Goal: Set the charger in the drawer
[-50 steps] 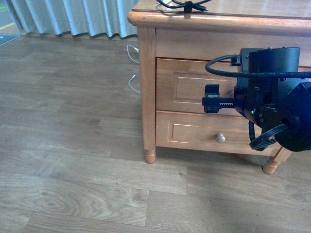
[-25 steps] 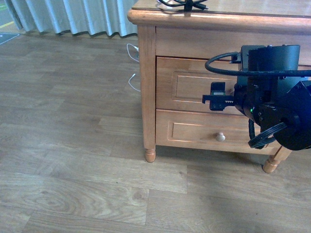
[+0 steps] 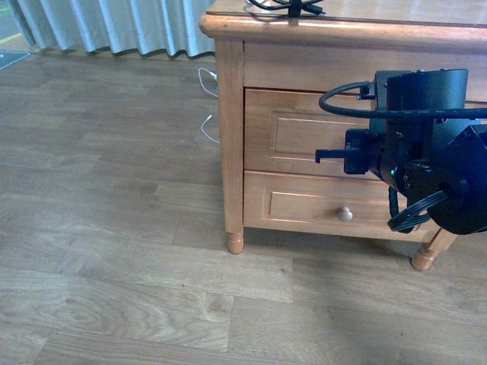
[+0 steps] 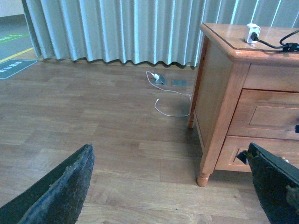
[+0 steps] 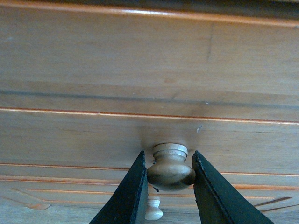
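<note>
Narrowed since a moment ago, the right end effector (image 5: 168, 155) clenches the knob (image 5: 171, 170) of the drawer (image 5: 70, 137).

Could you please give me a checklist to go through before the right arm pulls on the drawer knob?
1. The right gripper is closed around the knob, with both fingers touching it: ok.
2. The drawer is shut, its front flush with the cabinet, ready to pull: ok.
3. The lower knob is apart from the fingers: ok.
4. The charger sits on the cabinet top: ok.
5. The left gripper is open and empty: ok.
6. Grip firm enough not to slip: cannot tell.
</note>
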Robot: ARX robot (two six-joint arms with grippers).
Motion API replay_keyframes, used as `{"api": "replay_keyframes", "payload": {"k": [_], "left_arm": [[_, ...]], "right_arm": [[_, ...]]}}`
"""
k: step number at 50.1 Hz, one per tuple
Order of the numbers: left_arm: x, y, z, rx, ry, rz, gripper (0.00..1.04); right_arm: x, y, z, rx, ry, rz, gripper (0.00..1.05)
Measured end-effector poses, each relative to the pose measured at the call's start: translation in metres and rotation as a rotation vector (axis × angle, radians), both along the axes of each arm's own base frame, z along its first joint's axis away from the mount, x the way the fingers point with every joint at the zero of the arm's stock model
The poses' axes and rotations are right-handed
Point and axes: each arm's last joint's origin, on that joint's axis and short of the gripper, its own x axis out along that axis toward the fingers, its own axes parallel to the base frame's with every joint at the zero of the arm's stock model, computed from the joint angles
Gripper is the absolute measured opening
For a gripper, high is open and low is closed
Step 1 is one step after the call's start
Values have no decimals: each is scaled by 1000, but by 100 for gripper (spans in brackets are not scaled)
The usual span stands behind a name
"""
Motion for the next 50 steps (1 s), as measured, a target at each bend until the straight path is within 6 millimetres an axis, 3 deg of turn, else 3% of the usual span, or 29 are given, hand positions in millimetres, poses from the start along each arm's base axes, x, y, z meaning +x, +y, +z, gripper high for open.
{"api": "replay_keyframes", "payload": {"k": [18,34,50], "left_arm": [[0,0,0,0,0,0,99],[0,0,0,0,0,0,99],[0,0,0,0,0,0,99]], "right_arm": [[-13,-2,6,64,59,17,22],[-66,0,19,108,207,16,22],[-137,-5,27,136,315,78,22]]}}
